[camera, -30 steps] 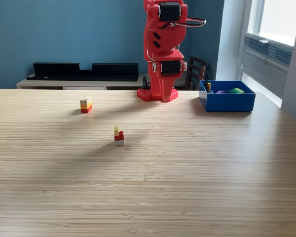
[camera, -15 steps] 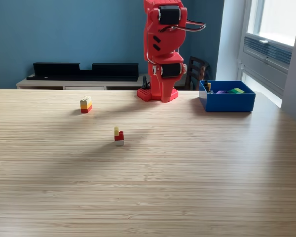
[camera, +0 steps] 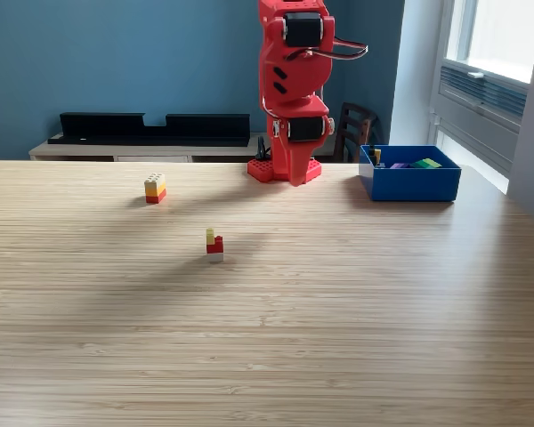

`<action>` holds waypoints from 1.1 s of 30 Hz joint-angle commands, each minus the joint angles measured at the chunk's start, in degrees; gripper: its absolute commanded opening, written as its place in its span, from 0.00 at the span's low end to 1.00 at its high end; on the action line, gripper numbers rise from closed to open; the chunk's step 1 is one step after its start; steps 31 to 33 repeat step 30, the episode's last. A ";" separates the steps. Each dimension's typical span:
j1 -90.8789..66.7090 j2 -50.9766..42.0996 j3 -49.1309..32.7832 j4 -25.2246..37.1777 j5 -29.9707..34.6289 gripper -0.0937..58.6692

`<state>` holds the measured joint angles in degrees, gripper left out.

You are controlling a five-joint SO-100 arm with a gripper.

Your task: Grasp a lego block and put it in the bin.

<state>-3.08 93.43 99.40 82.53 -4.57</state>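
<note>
Exterior view. The gripper is seen hanging straight down just in front of the arm's base, a little above the table, with its jaws pressed together on nothing; the red arm is cut off by the top edge of the picture. Two black motors and a loop of cable are also shown. The base is set at the far edge of the wooden table, near the middle of the view.

The bin is placed on the table toward the exterior view's right, just beside the arm's base and a little nearer the camera. Several small pieces, among them green, purple and yellow ones, are held inside it.

Two lego stacks are left on the open tabletop, well apart from the bin. A red block with a yellow piece on top and a pale piece beneath is seen upright near the middle of the table. A second stack, yellow over red with a pale top, is placed farther back, toward the exterior view's left.

Behind the table, a low sideboard bearing a long black object is set against a blue wall, and a window is seen at the exterior view's right.
</note>
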 commanded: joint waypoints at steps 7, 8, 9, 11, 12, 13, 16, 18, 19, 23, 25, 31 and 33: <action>1.41 4.75 0.26 -1.58 -0.53 0.00; 1.58 4.75 0.26 -1.67 -0.62 0.00; 1.85 4.75 0.26 -1.85 -0.70 0.00; 2.02 4.75 0.26 -2.02 -0.79 0.00; 2.11 4.75 0.26 -2.02 -0.79 0.00; 2.11 4.75 0.26 -2.02 -0.79 0.00; 2.20 4.75 0.35 -2.02 -0.79 0.00; 2.29 4.75 0.35 -2.02 -0.79 0.00; 2.37 4.75 0.35 -2.02 -0.79 0.00; 3.08 4.75 0.18 -2.11 -1.14 0.00; 3.78 4.75 -0.26 -2.29 -1.49 0.00; 8.26 4.75 -2.20 -3.69 -2.81 0.00; 8.26 4.75 -2.20 -3.69 -2.81 0.00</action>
